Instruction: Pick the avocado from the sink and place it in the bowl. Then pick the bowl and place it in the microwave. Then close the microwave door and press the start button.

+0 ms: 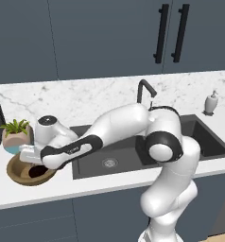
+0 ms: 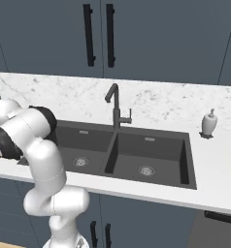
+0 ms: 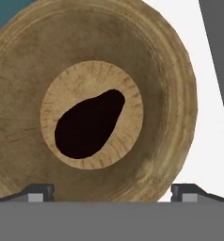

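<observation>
white marble tabletop at lower left of the left base view carries the wooden bowl (image 1: 24, 171), the avocado (image 3: 89, 124) lying in its centre, and the fingers (image 3: 112, 192) hang wide open and empty above it, apparently just after the drop.

White marble-pattern bench (image 1: 62, 186) runs along the wall, with the dark double sink (image 2: 151, 150) set into it. Tap (image 2: 115, 104) stands at the sink's rear edge, between the basins. Soap dispenser (image 2: 208, 123) stands on the bench right of the sink. Wooden bowl (image 1: 20, 172) rests on the bench left of the sink. Potted plant (image 1: 16, 134) stands just behind the bowl.
</observation>
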